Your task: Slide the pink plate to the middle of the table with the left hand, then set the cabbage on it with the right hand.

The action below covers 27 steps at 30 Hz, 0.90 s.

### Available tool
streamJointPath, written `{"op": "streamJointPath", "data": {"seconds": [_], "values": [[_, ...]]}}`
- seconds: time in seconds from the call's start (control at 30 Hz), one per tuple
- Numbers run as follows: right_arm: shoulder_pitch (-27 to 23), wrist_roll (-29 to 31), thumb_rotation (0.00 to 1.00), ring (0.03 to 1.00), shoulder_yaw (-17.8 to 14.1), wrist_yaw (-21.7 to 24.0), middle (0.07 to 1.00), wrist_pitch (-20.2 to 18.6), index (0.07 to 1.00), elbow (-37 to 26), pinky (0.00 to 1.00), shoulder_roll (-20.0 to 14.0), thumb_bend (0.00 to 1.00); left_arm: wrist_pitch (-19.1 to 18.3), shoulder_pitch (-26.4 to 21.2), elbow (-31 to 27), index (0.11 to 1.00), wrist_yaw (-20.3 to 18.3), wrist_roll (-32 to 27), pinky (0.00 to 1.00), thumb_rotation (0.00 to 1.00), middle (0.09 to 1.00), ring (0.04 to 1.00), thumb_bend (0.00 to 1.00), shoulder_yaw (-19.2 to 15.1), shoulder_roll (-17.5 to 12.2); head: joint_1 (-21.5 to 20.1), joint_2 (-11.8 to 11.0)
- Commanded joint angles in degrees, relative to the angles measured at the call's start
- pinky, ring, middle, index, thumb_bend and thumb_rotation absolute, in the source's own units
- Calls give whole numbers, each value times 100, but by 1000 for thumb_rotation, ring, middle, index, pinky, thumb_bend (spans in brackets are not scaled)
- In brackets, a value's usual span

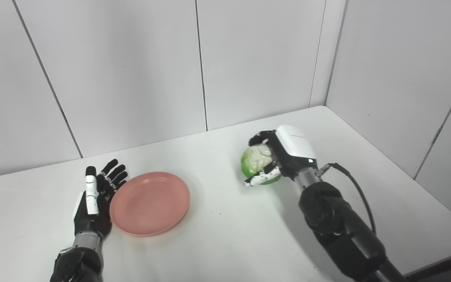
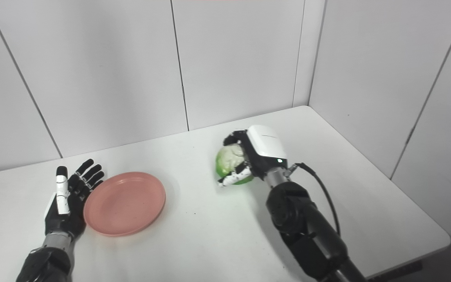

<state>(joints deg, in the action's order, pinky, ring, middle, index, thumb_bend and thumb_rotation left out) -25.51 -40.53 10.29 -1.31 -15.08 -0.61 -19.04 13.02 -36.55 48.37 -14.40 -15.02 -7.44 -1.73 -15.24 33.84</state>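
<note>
White wall panels close off two sides of the pale surface [image 1: 217, 235], and from where I stand both arms are over it. The left robot hand [image 1: 96, 197] is turned on its side, fingers spread and holding nothing, its edge against the rim of the pink plate [image 1: 150, 203], which sits left of centre. The right robot hand [image 1: 278, 156] is wrapped around the cabbage [image 1: 256, 161], well to the plate's right. I'd judge the carry comes next: lift the cabbage clear of the surface, travel left above the rim, lower onto the plate's middle, and let go only once it rests so it cannot roll.
</note>
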Motion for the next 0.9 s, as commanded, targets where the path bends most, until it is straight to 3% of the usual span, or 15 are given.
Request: {"op": "streamJointPath", "data": {"seconds": [0.0,0.07,0.17,0.27,0.3,0.43,0.47,0.6,0.87], "values": [[-422,69,0,419,30,-228,517,392,487,-38,353,159,515,-143,271,-41,806,162,125,879,990,827,853,812,75,144,170,6],[-512,78,0,400,94,-289,510,493,497,62,308,297,515,-190,326,-176,798,250,238,899,999,824,856,807,148,184,421,15],[-595,36,0,402,248,-252,514,659,497,155,314,369,515,-286,419,-399,799,376,336,909,1000,825,857,803,226,304,1125,19],[-625,84,0,404,294,-248,516,769,496,211,323,418,515,-417,461,-517,798,427,329,906,1000,823,856,810,230,375,1175,20],[-681,129,0,403,369,-204,516,856,496,297,324,490,515,-436,472,-536,805,438,310,920,999,830,864,816,230,430,1590,20],[-836,245,0,417,562,-89,516,988,490,588,348,674,515,-357,472,-537,813,597,383,952,993,842,885,832,276,560,1825,9],[-888,256,0,417,627,-124,515,1104,491,757,348,710,515,-269,462,-508,815,670,438,955,993,844,886,833,296,587,2070,6],[-1068,233,0,415,837,-164,520,1351,485,1304,341,869,515,34,418,-375,842,917,626,995,1000,865,912,819,335,664,2176,8],[-1362,173,0,421,1141,-219,515,1588,491,2152,354,1101,515,380,411,-211,878,1046,664,1000,1000,903,957,829,310,717,2083,32]]}}
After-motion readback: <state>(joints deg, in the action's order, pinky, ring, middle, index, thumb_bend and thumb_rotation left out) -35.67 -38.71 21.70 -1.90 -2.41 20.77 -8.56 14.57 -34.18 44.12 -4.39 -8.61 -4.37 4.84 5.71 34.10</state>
